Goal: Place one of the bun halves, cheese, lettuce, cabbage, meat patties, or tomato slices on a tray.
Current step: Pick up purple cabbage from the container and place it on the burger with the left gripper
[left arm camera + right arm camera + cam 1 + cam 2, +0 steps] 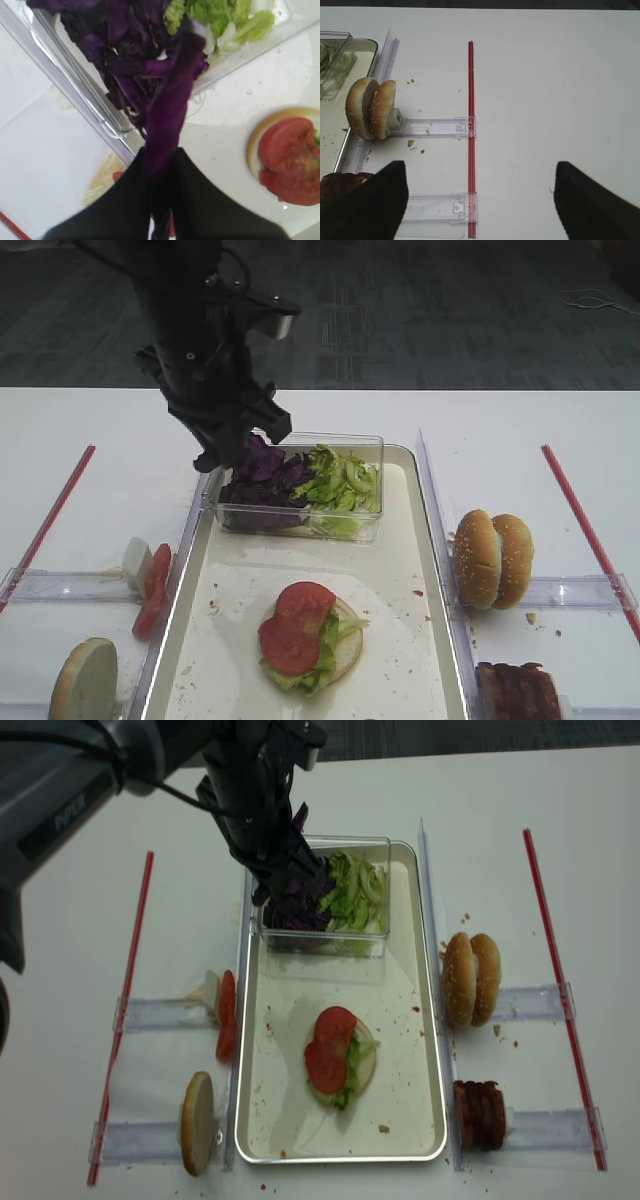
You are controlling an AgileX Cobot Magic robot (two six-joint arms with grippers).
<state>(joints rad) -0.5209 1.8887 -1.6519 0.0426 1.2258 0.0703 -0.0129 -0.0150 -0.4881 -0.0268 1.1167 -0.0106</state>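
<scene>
Left hand (162, 200) is closed on a strip of purple cabbage (172, 115), which stands up from between the two black fingers toward the top of the left wrist frame. In the high view this hand (235, 445) hangs over the left end of the clear box (370, 445), at the upper part of the tray (420, 640). The box holds more cabbage on its left side and green lettuce (340, 485) on its right side. Lower in the tray lies a bun half (345, 645) with lettuce and two tomato slices (295, 625) on top. Right hand (477, 200) is open, its fingers well apart over the white table (545, 100), at the bottom of the right wrist frame.
</scene>
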